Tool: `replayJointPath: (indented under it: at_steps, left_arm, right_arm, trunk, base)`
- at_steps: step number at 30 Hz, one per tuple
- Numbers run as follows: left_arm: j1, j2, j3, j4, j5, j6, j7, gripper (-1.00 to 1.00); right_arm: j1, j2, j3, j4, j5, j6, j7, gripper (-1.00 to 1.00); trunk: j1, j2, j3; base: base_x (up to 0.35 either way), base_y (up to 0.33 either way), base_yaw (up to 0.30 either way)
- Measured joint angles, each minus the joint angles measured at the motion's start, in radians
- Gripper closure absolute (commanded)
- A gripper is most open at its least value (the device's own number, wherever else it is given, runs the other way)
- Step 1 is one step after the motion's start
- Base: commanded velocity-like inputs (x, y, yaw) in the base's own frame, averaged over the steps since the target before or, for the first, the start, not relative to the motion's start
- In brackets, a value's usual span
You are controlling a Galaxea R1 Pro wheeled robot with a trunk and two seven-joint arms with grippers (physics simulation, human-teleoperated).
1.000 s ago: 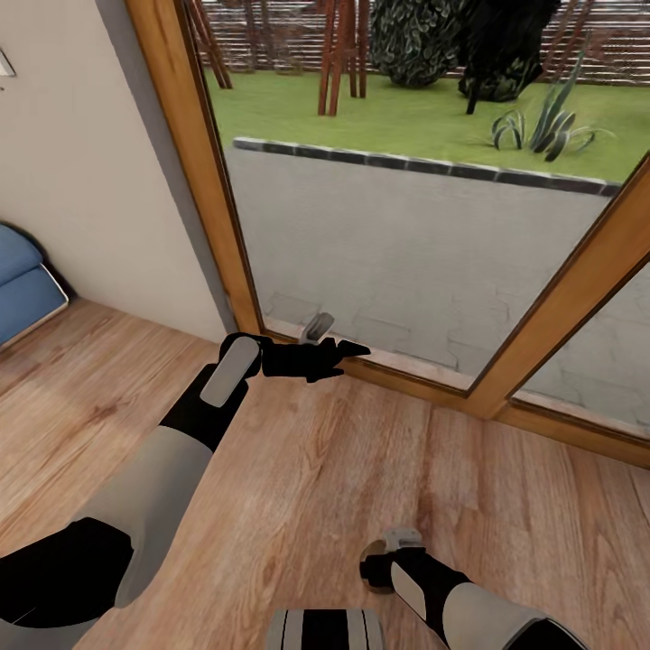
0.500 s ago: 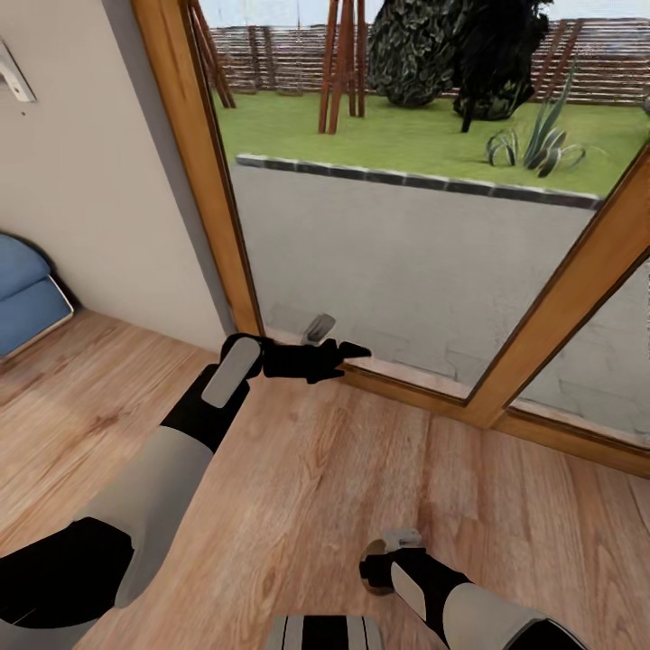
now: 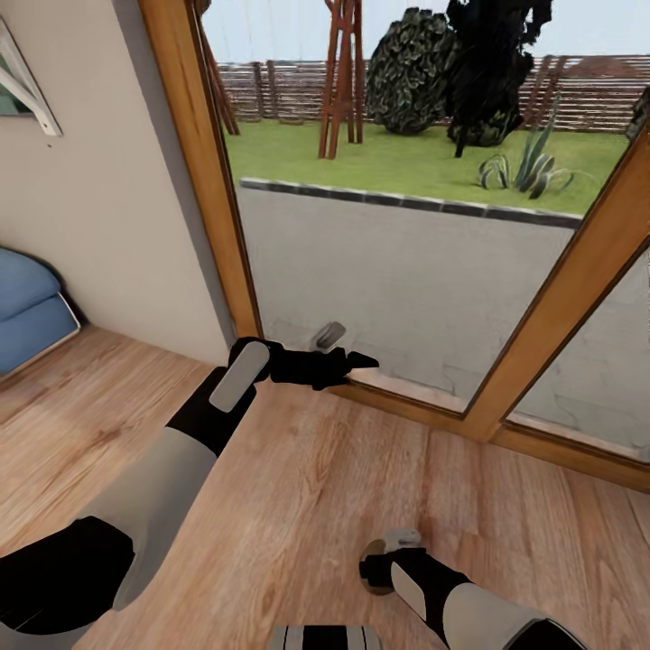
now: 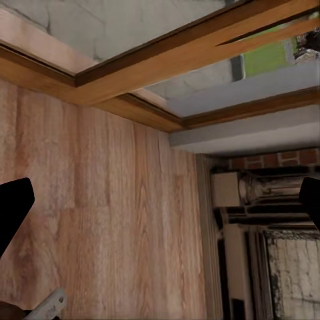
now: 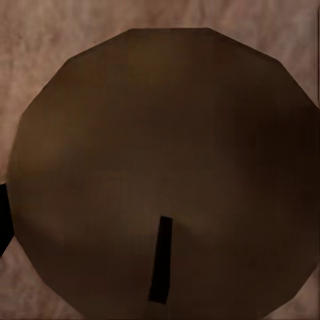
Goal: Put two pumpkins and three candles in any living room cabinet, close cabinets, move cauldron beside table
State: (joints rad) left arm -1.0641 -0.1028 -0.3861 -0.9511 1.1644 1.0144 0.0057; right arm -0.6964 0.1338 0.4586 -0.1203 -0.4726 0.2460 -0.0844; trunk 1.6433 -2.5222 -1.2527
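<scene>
Candle (image 5: 160, 153) stays in right gripper (image 3: 379, 555) — only the camera tilted up.

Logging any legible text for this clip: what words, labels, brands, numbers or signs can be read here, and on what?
None: no words, numbers, labels or signs are legible in any view.
The left gripper, the wooden window frame and the brown candle top in the right wrist view all look unmarked.
The framed object on the wall is cropped; nothing is readable.

left arm's stretched forward, left gripper (image 3: 348, 364) with fingers spread wide open. right arm's tucked low, wrist bent, right gripper (image 3: 377, 558) pointing down.
</scene>
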Motion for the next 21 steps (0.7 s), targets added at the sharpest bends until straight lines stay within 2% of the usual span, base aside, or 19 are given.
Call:
replayJointPath:
  at_steps: [10, 14, 21]
  left_arm:
    - [0.000, 0.000, 0.000, 0.000, 0.000, 0.000, -0.002, -1.00]
    - [0.000, 0.000, 0.000, 0.000, -0.001, 0.000, -0.001, -1.00]
    - [0.000, 0.000, 0.000, 0.000, 0.000, 0.000, 0.000, -1.00]
  right_arm:
    - [0.000, 0.000, 0.001, 0.000, 0.000, 0.000, 0.000, 1.00]
    - [0.000, 0.000, 0.000, 0.000, -0.001, 0.000, 0.000, 1.00]
    - [0.000, 0.000, 0.000, 0.000, 0.000, -0.001, 0.001, 1.00]
  trunk:
    - [-0.004, 0.002, 0.039]
    - [-0.004, 0.002, 0.039]
    - [-0.008, 0.004, 0.066]
  base:
    - [0.000, 0.000, 0.000]
    - [0.000, 0.000, 0.000]
    - [0.000, 0.000, 0.000]
